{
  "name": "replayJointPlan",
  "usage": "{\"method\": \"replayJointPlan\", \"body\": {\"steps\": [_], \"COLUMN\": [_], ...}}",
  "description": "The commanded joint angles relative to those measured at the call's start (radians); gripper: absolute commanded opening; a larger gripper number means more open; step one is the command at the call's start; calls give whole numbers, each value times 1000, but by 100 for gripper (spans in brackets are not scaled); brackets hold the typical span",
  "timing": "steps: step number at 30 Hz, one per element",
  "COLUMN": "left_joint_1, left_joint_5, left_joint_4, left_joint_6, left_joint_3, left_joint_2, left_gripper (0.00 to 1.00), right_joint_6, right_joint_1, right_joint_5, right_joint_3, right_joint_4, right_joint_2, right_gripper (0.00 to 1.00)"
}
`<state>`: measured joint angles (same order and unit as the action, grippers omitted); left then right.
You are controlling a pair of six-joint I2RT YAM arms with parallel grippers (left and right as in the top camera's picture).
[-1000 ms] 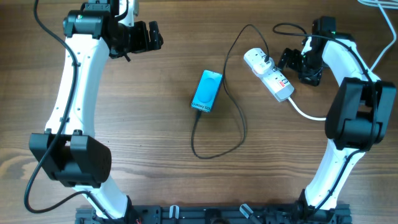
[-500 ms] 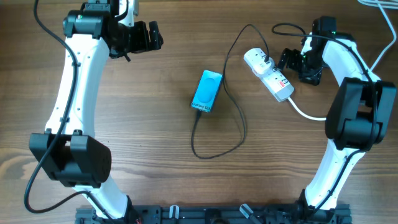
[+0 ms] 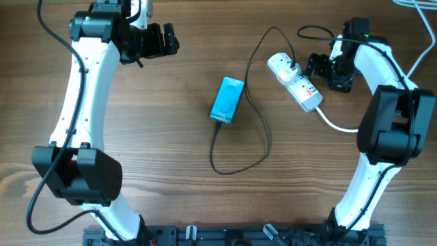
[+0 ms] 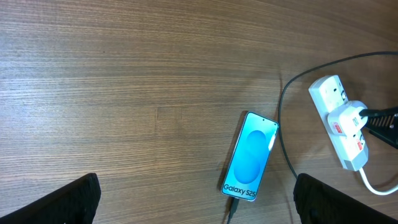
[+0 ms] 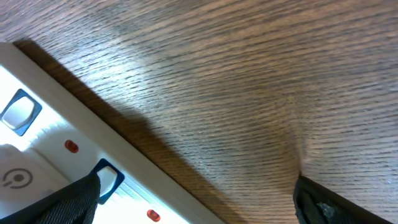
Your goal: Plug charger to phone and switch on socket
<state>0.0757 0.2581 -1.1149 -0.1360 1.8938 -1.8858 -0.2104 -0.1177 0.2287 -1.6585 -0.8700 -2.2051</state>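
The phone (image 3: 227, 100) lies flat mid-table with its cyan screen up; it also shows in the left wrist view (image 4: 250, 157). The thin black charger cable (image 3: 263, 140) loops from the phone's near end round to the white socket strip (image 3: 295, 81), where a white adapter sits. The plug tip (image 4: 233, 205) is at the phone's port. My left gripper (image 3: 167, 39) is open and empty, far left of the phone. My right gripper (image 3: 315, 65) is open beside the socket, one finger against a rocker switch (image 5: 104, 179).
The socket's thick white cord (image 3: 338, 124) runs right, under my right arm. Another white cable (image 3: 422, 41) hangs at the top right corner. Bare wood lies between the phone and my left arm.
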Motion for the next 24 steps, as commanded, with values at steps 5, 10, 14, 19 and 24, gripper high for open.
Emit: {"method": "replayJointPlan", "body": {"steps": [5, 10, 14, 19, 24], "left_joint_1": [-2, -2, -2, -2, -2], "left_joint_5": [-13, -13, -13, -13, -13], "left_joint_4": [0, 0, 0, 0, 0], "left_joint_6": [8, 8, 8, 8, 8], "left_joint_3": [-3, -3, -3, -3, -3], "left_joint_2": [-6, -6, -6, -6, -6], "left_gripper": [100, 100, 100, 100, 100], "right_joint_6": [39, 38, 20, -33, -66], "right_joint_1": [9, 9, 7, -10, -39], "right_joint_5": [35, 27, -3, -11, 21], "right_joint_3": [-2, 17, 17, 17, 17], "right_joint_4": [-14, -8, 0, -1, 15], "right_joint_2": [-30, -36, -36, -36, -36], "right_gripper": [100, 100, 100, 99, 100]}}
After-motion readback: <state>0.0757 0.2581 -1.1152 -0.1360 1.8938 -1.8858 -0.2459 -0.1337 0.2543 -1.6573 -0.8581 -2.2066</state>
